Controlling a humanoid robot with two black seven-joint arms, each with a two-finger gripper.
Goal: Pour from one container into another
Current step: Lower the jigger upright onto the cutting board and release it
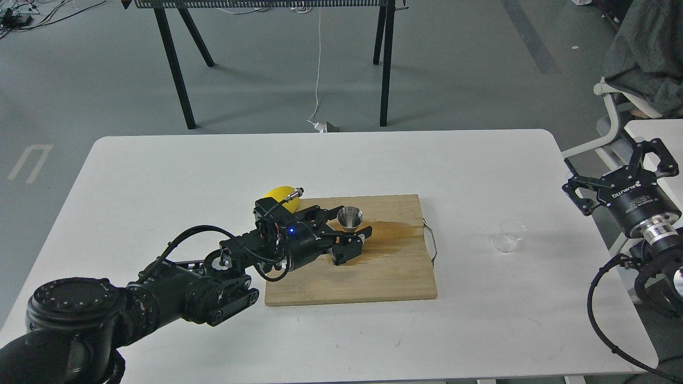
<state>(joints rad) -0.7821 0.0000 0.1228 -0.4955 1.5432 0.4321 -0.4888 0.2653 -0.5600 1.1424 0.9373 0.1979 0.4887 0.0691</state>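
White table [160,176] w/ rounded corners fills most of the view. Wooden cutting board [384,272] lies flat near its centre, long side running left-right; a brownish wet stain [397,230] spreads across the board's far-right part. Thin wire handle [431,242] sticks off the board's right edge. Yellow lemon [278,193] sits at the board's far-left corner, partly hidden. Beyond the table: grey floor, black-legged bench [384,64] far centre, white cable [318,64] hanging down to a small box [331,127] on the floor. Far right: white chair [613,106] w/ dark cloth [648,48] draped over it.
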